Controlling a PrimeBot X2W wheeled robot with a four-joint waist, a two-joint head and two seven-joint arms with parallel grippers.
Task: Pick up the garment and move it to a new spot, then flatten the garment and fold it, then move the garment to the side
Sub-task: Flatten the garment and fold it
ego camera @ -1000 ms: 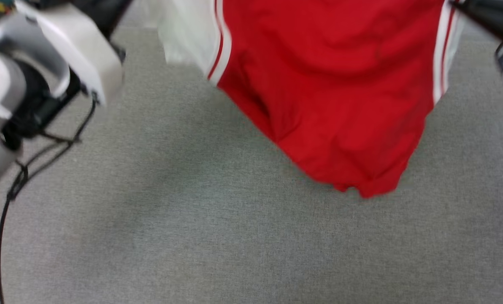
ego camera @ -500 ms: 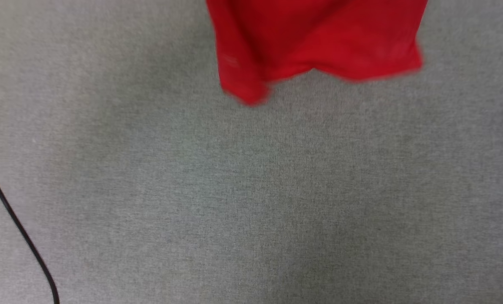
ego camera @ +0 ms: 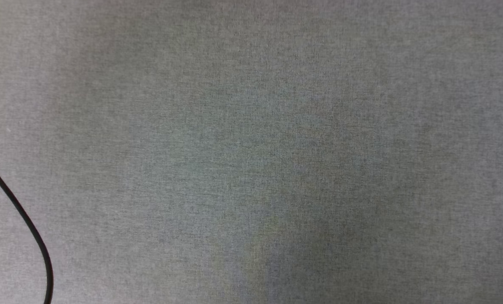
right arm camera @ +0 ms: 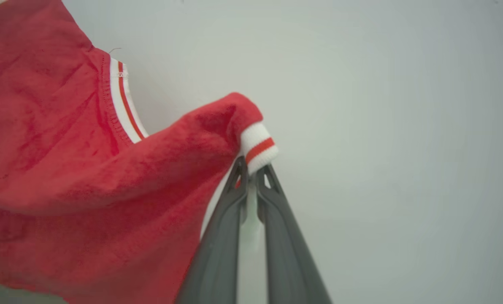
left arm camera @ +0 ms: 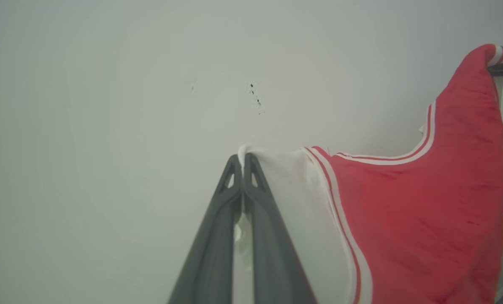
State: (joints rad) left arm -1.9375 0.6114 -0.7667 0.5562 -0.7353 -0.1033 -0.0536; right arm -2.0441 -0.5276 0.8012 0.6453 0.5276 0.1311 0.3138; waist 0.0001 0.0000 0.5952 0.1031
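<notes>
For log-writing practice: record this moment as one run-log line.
garment: hanging, held | left gripper: shut on white sleeve | right gripper: shut on striped cuff | table: clear, left arm's black cable hanging over it

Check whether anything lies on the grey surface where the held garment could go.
Nothing visible does. Over the grey surface, the left arm's black cable hangs by the head view's lower-left edge, away from the middle. The garment hangs between shut jaws.

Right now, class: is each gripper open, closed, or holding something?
Left gripper: closed on the jersey, at its white fabric.
Right gripper: closed on the jersey, at its striped trim.
</notes>
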